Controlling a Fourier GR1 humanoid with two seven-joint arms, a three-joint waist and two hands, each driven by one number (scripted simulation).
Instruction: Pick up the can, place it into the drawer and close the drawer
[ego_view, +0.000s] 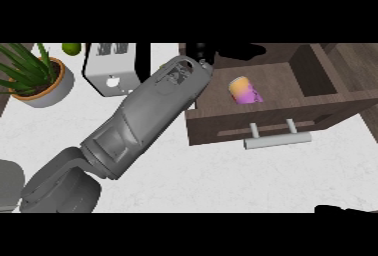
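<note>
fingers hidden; cylindrical can (246, 90) in wooden drawer (221, 102)

A white marbled counter (221, 175) was seen from above. A potted plant (33, 75) in a pale round pot was set at its left edge, and a white toaster (111, 67) was placed just beside it. A dark wooden drawer (273, 120) with a pale bar handle (278, 140) was positioned at the right, pulled open.
</note>
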